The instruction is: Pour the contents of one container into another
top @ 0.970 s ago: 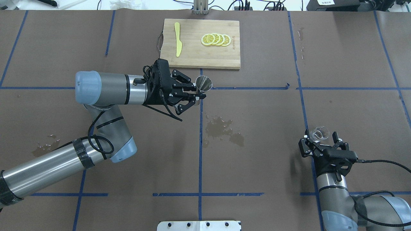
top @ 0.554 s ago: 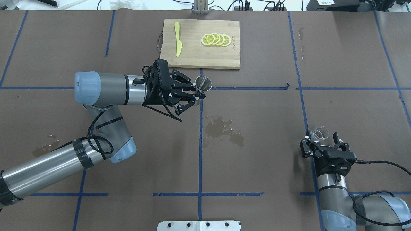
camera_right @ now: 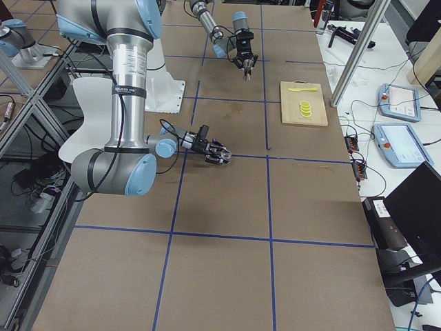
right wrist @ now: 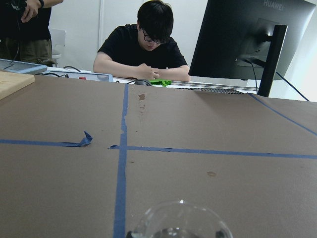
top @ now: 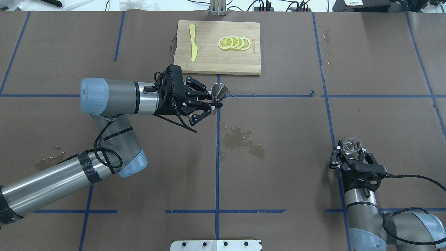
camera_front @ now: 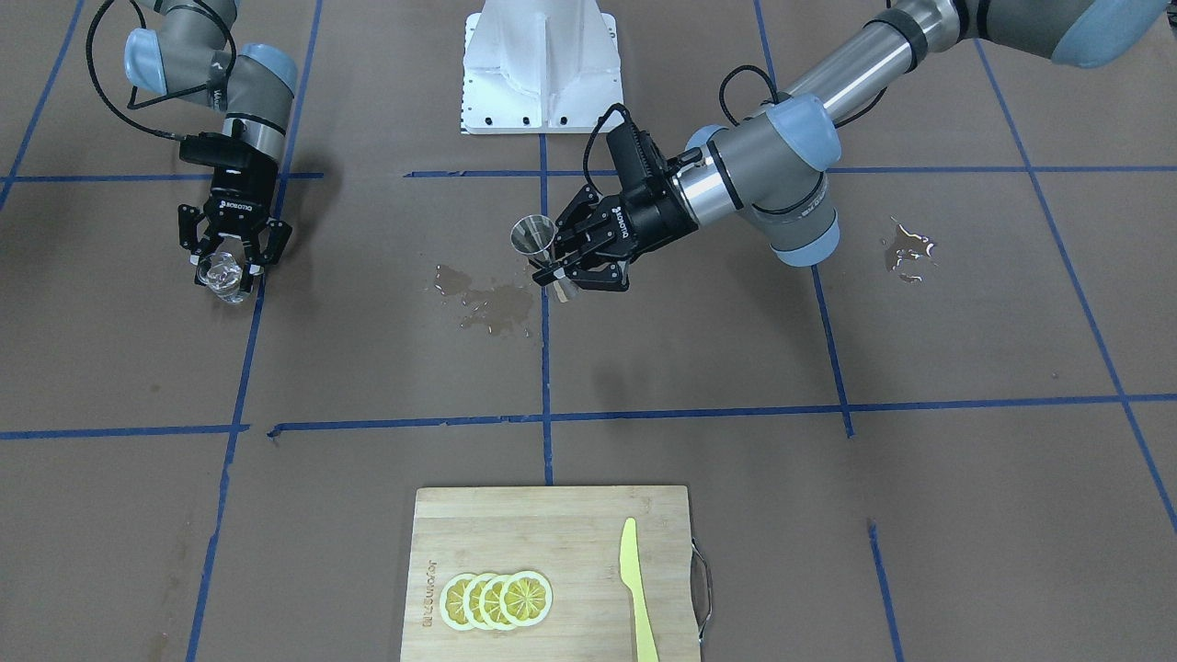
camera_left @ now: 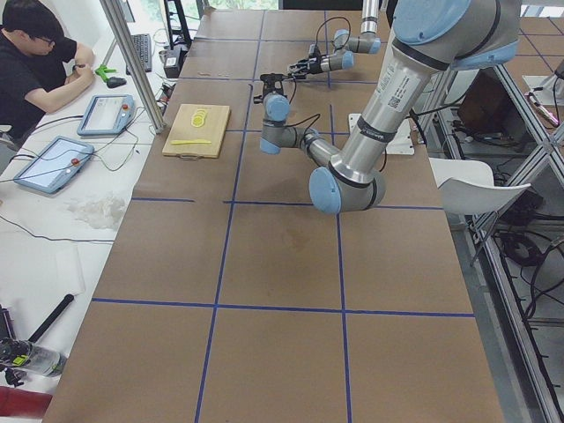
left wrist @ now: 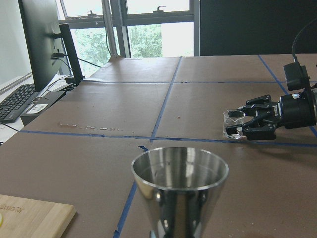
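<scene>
Overhead, at left: L gripper (top: 213, 103) is lying horizontal near table centre, jaws sitting nearly together and clamping the waist of a steel jigger (top: 221, 91). The jigger is standing upright over the blue tape line, just short of the cutting board (top: 217, 66). That view is giving only the jigger's round mouth. Front cam is showing its hourglass shape, w/ a smaller cone hanging below the fingers. L wrist cam is looking into the bowl, but the shine is hiding any contents. Board is carrying a yellow knife (top: 192, 42) and lemon slices (top: 234, 43). Just right of the jigger and nearer the robot, a wet patch (top: 242, 139) is darkening the brown paper. Far right: R gripper (top: 350, 150) is closing on a small clear glass (top: 351, 143) btwn part-open jaws. L wrist cam is showing that glass upright and low, though can't tell if it's touching the table. R wrist cam is catching only its rim, plus a person (right wrist: 148, 44) sitting beyond the table.
</scene>
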Action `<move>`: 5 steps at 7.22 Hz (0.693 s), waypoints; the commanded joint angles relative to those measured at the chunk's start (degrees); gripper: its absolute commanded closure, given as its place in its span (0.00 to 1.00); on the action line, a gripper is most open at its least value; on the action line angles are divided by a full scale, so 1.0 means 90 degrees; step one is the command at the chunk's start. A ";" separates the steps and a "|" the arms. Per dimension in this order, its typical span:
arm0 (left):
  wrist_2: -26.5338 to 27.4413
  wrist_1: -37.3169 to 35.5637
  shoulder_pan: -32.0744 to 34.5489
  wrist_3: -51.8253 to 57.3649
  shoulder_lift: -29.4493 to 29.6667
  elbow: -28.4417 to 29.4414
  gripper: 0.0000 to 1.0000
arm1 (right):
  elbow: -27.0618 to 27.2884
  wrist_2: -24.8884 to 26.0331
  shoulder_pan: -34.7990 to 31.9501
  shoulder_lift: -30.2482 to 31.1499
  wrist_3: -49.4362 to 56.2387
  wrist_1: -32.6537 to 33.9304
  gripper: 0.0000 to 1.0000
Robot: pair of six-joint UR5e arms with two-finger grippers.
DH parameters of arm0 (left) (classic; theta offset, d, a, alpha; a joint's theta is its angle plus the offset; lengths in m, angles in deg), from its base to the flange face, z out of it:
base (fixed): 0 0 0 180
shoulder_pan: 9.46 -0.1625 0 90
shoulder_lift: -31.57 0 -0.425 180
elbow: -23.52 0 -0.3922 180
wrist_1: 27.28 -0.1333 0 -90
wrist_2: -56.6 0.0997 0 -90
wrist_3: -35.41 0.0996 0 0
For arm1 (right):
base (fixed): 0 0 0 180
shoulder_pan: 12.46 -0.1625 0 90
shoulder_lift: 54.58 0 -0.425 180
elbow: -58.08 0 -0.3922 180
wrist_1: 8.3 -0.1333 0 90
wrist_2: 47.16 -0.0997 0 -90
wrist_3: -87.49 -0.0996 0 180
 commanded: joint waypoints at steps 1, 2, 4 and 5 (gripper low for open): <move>0.0000 0.0000 -0.0003 0.0000 -0.0001 -0.0001 1.00 | -0.0003 0.0000 0.0000 0.0000 0.0001 0.0000 0.38; 0.0000 0.0010 0.0006 0.0000 -0.0001 -0.0001 1.00 | -0.0003 0.0000 0.0000 -0.0010 0.0001 0.0000 0.37; 0.0000 0.0010 0.0007 0.0000 -0.0001 -0.0001 1.00 | -0.0003 0.0000 0.0010 -0.0010 0.0001 0.0000 0.43; 0.0000 0.0010 0.0007 0.0000 -0.0001 -0.0001 1.00 | -0.0003 -0.0010 0.0010 -0.0010 0.0001 0.0000 0.54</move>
